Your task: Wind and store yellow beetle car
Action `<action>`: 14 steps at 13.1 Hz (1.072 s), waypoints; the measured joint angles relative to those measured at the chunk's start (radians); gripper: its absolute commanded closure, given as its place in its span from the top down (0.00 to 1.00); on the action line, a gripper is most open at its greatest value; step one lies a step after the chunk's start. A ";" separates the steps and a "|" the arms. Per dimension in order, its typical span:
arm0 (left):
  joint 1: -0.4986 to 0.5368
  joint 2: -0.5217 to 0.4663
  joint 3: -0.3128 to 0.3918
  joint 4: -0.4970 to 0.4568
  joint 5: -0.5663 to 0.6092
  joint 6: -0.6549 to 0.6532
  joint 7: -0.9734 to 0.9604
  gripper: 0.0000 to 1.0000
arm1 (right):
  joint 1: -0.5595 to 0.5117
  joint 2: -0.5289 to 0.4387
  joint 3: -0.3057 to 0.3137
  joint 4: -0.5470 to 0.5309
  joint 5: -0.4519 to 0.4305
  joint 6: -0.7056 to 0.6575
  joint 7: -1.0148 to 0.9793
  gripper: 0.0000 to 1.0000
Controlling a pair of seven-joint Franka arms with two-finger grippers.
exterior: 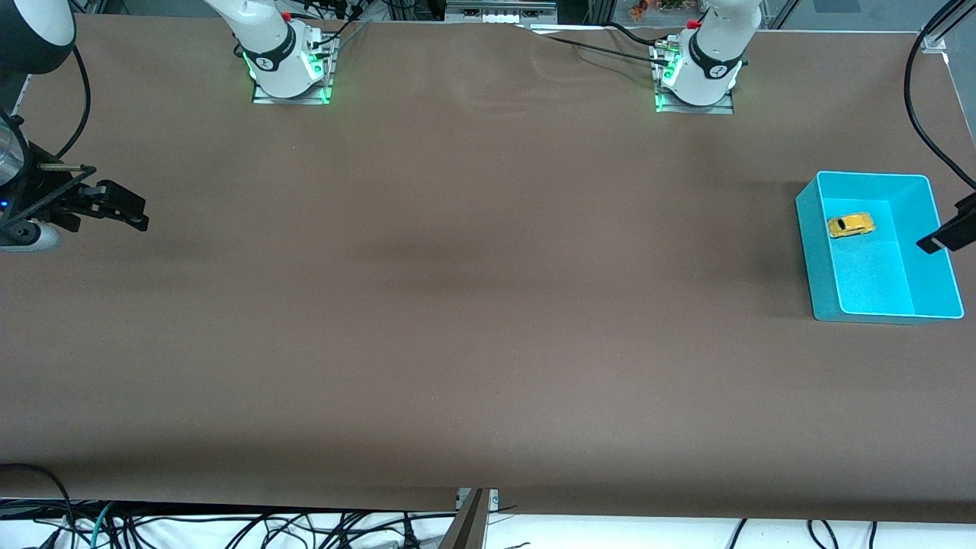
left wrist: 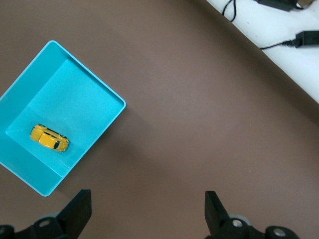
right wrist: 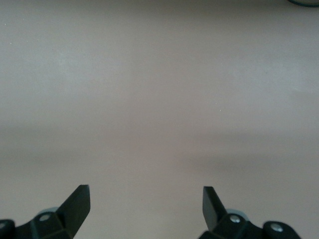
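Note:
The yellow beetle car (exterior: 851, 226) lies inside a teal bin (exterior: 820, 267) at the left arm's end of the table. It rests on its wheels in the part of the bin farther from the front camera. The left wrist view looks down on the car (left wrist: 49, 138) in the bin (left wrist: 99, 79). My left gripper (left wrist: 148, 209) is open and holds nothing; it hangs over bare table beside the bin and just shows at the front view's edge (exterior: 945, 235). My right gripper (exterior: 126, 207) waits open over the table's right-arm end, with only bare cloth between its fingers (right wrist: 146, 204).
A brown cloth (exterior: 473, 305) covers the whole table. The two arm bases (exterior: 288, 61) (exterior: 698, 72) stand along the edge farthest from the front camera. Loose cables (exterior: 229, 530) lie below the near edge. A white surface with cables (left wrist: 279, 30) shows past the table edge.

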 measured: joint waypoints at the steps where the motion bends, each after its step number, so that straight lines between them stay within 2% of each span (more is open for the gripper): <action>1: -0.081 -0.012 0.068 0.000 -0.002 -0.012 0.031 1.00 | 0.000 0.000 0.000 0.000 0.000 0.000 0.000 1.00; 5: -0.331 -0.055 0.276 -0.014 -0.011 -0.054 0.109 1.00 | 0.000 0.000 0.000 0.000 0.000 0.000 0.000 1.00; 7: -0.431 -0.082 0.347 -0.045 -0.012 -0.057 0.121 1.00 | 0.000 0.000 0.000 0.000 0.000 0.000 0.000 1.00; 10: -0.506 -0.131 0.370 -0.105 -0.012 -0.059 0.145 1.00 | 0.000 0.000 0.000 0.000 0.000 0.000 0.000 1.00; 14: -0.507 -0.150 0.393 -0.116 -0.018 -0.075 0.246 1.00 | 0.000 0.000 0.000 0.000 0.000 0.000 0.000 1.00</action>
